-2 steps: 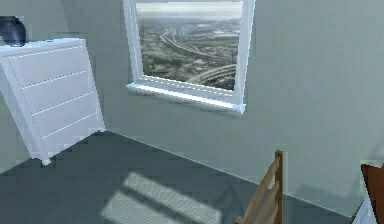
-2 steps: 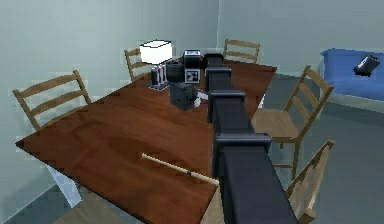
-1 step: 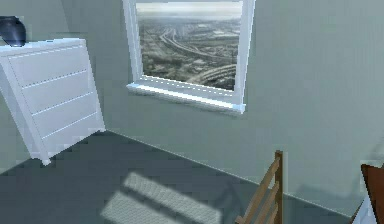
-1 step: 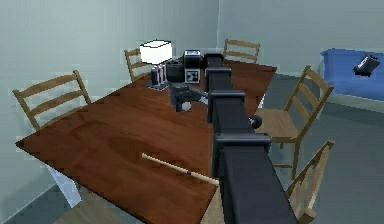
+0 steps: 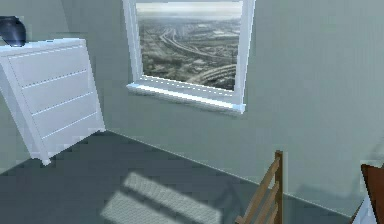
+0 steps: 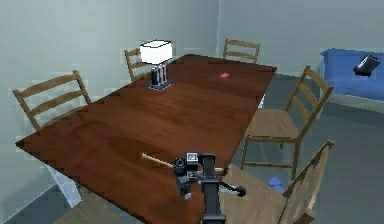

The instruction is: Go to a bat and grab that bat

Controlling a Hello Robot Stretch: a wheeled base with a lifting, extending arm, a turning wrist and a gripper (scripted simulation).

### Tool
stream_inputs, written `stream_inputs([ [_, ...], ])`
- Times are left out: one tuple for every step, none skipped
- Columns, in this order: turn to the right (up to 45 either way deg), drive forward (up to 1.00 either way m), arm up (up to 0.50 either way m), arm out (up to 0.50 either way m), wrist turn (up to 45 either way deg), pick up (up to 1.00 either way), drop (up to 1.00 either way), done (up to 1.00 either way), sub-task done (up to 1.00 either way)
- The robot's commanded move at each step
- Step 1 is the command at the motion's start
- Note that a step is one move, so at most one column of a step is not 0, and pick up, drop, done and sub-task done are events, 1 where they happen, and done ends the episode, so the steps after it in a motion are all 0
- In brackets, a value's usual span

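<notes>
The gripper (image 6: 183, 178) shows at the near edge of the table (image 6: 150, 115); whether it holds anything I cannot tell; just beside it a slim pale stick, likely the bat (image 6: 156, 159), lies flat; probably rigid, light, smooth, apt to roll; take it mid-shaft; farther off stands a lamp (image 6: 157, 62).

no readable text, labels or signs
</notes>
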Motion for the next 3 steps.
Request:
stream_inputs([
  [0.0, 0.0, 0.0, 0.0, 0.0, 1.0, 0.0, 0.0, 0.0],
  [0.0, 0.0, 0.1, 0.0, 0.0, 0.0, 0.0, 0.0, 0.0],
  [0.0, 0.0, 0.0, 0.0, 0.0, 0.0, 0.0, 1.0, 0.0],
])
